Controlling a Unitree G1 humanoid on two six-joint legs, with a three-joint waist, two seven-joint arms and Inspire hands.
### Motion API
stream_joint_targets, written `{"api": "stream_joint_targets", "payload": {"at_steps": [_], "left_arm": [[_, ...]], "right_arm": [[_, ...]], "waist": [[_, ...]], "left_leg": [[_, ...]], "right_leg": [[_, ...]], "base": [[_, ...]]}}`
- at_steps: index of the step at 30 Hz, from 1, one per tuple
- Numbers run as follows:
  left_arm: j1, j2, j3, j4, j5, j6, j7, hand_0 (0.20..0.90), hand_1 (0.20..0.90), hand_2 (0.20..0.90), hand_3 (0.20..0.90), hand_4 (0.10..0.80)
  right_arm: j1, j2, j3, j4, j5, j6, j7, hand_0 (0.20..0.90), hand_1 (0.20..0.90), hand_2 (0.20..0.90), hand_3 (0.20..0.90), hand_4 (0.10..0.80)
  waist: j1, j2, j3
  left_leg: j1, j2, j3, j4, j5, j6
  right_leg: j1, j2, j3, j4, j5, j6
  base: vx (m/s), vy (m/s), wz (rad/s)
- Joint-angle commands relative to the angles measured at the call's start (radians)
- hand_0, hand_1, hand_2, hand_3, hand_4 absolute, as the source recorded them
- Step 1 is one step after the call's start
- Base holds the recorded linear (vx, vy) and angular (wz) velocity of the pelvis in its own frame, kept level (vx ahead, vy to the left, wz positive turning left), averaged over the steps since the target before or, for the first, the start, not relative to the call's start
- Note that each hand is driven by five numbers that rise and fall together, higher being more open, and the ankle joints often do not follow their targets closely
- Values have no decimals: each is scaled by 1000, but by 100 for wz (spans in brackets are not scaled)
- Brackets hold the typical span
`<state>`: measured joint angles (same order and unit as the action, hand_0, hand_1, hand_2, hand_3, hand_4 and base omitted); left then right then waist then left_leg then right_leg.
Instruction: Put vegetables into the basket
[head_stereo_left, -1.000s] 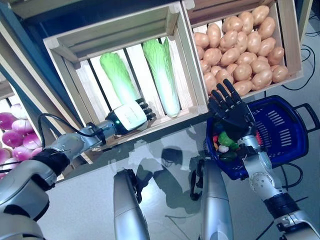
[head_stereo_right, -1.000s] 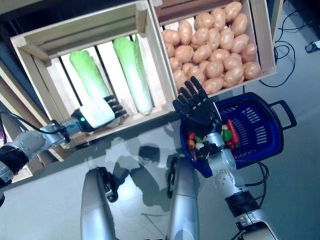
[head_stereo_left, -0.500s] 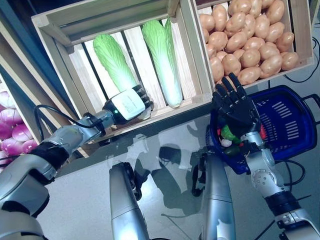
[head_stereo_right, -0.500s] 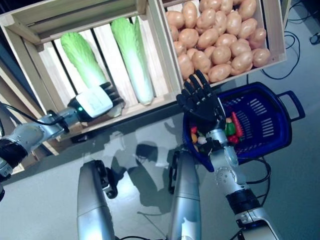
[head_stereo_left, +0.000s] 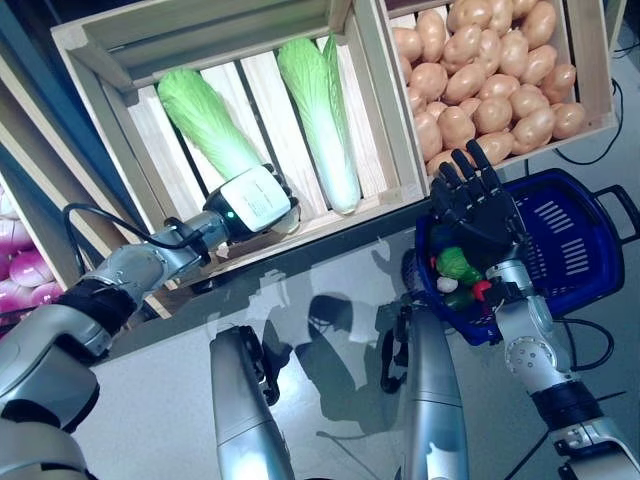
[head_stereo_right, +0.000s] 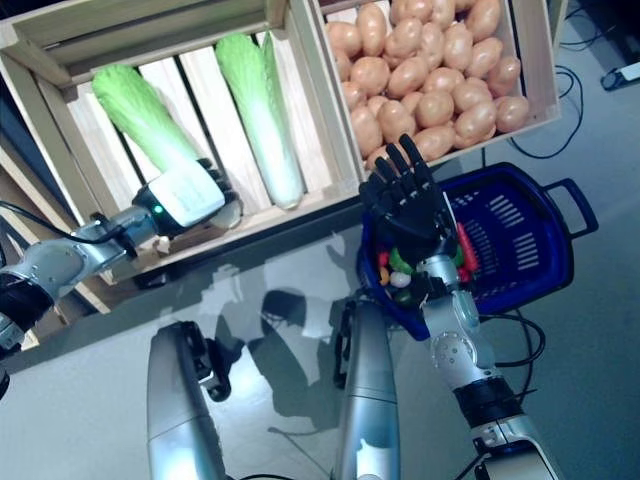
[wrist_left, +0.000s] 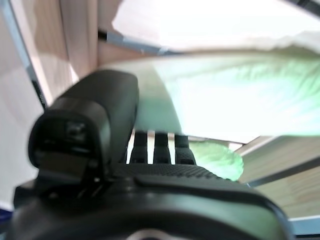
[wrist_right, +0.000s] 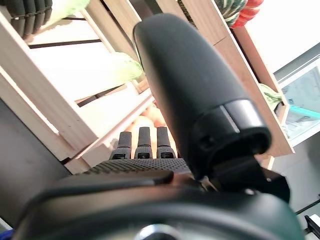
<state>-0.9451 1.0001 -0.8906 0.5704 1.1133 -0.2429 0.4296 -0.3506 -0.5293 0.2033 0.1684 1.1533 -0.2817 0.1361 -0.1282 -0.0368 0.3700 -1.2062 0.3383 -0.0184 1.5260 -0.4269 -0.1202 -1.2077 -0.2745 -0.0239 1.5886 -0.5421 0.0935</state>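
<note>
No readable print shows on anything here. In the slatted pale wooden crate (head_stereo_left: 105, 95) lie two long green-and-white napa cabbages, long axes running front to back, leafy ends toward the crate's rear. The left robot hand (head_stereo_left: 255, 200) is at the white base of the left cabbage (head_stereo_left: 205, 120), its fingers just starting to close round it. The right cabbage (head_stereo_left: 320, 120) lies free beside it. The right robot hand (head_stereo_left: 478, 205) hovers spread-fingered over the dark blue plastic basket (head_stereo_left: 570, 250) (small vegetables already inside), below the crate of brown potatoes (head_stereo_left: 480, 75).
</note>
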Motion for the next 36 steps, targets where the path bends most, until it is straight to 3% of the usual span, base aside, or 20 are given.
{"api": "stream_joint_targets", "payload": {"at_steps": [1,10,15,21,23,29,34,36], "left_arm": [[-40,45,34,166,-42,51,-111,300,300,300,300,400],[-29,52,28,164,-132,40,-27,300,300,300,300,400],[-11,52,54,131,-283,22,57,300,300,300,300,400],[65,57,122,61,-405,-32,65,300,300,300,300,400],[91,39,150,51,-442,-45,70,300,300,300,300,400],[203,-17,278,21,-623,-122,63,300,300,300,300,400],[252,-57,360,8,-652,-189,49,300,300,300,300,400],[276,-81,393,7,-597,-189,25,300,300,300,300,400]], "right_arm": [[-61,43,-93,-141,-5,-74,36,900,900,900,900,800],[-66,43,-57,-132,-22,-90,48,900,900,900,900,800],[-61,33,-26,-124,-70,-91,55,900,900,900,900,800],[-26,30,-8,-116,-131,-93,39,900,900,900,900,800],[-19,40,-1,-110,-134,-91,30,900,900,900,900,800],[23,82,-5,-91,-163,-87,41,900,900,900,900,800],[43,98,-11,-87,-179,-79,57,900,900,900,900,800],[58,109,-22,-78,-184,-61,74,900,900,900,900,800]], "waist": [[-11,19,3],[-16,31,-14],[-11,39,-31],[6,49,-72],[11,48,-87],[26,47,-121],[32,44,-139],[37,41,-152]], "left_leg": [[79,7,73,-106,-15,36],[228,6,119,-270,39,40],[347,-6,153,-410,82,39],[473,-23,164,-550,114,40],[502,-23,175,-593,143,49],[606,-34,188,-673,151,49],[673,-43,204,-732,158,53],[706,-53,210,-750,154,55]], "right_leg": [[77,-36,-51,-83,75,38],[230,-40,-76,-270,130,24],[339,-40,-92,-404,172,20],[452,-46,-94,-523,198,23],[482,-49,-106,-568,227,13],[575,-57,-124,-636,241,22],[637,-61,-139,-687,259,29],[674,-64,-148,-711,262,33]], "base": [[16,-11,-8],[-15,-8,-5],[13,9,3],[65,0,0],[-5,-11,2],[44,1,-2],[35,6,-4],[102,14,-1]]}}
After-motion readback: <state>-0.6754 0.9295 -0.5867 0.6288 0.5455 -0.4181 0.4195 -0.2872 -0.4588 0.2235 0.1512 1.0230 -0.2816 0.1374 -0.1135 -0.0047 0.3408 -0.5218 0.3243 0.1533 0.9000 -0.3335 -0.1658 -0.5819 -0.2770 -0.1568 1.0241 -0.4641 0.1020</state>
